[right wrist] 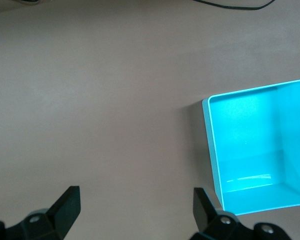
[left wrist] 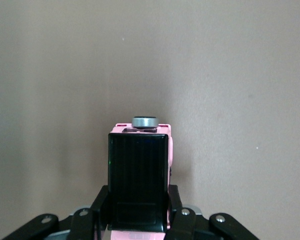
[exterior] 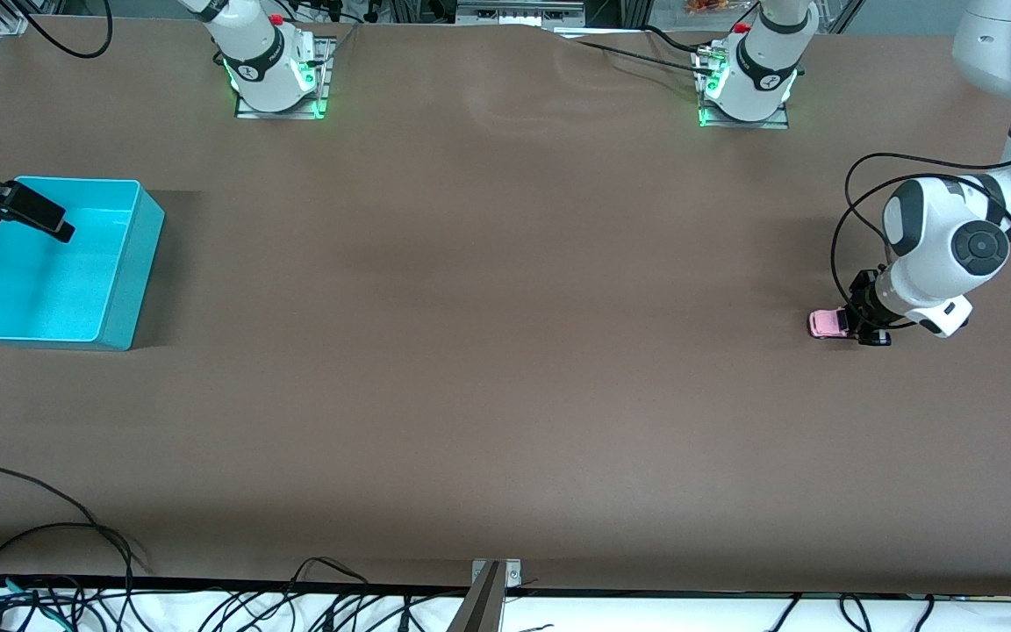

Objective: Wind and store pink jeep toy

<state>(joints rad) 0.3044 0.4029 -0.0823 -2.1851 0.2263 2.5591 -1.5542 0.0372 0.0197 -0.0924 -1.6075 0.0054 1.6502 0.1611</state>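
Left gripper (left wrist: 138, 220) pinches the tiny pink plastic jeep toy with black rear roof (exterior: 828, 323) low on the brown table (exterior: 505, 351), at the left arm's end. To wind well: keep wheels pressed down, drag straight back, no tilt. Right gripper (right wrist: 135, 205) waits, fingers spread, over the empty turquoise plastic bin (exterior: 119, 290).

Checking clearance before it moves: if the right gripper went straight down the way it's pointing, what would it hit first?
Probably bare table. The right gripper is open, with the bin off to one side, though depth is unclear.
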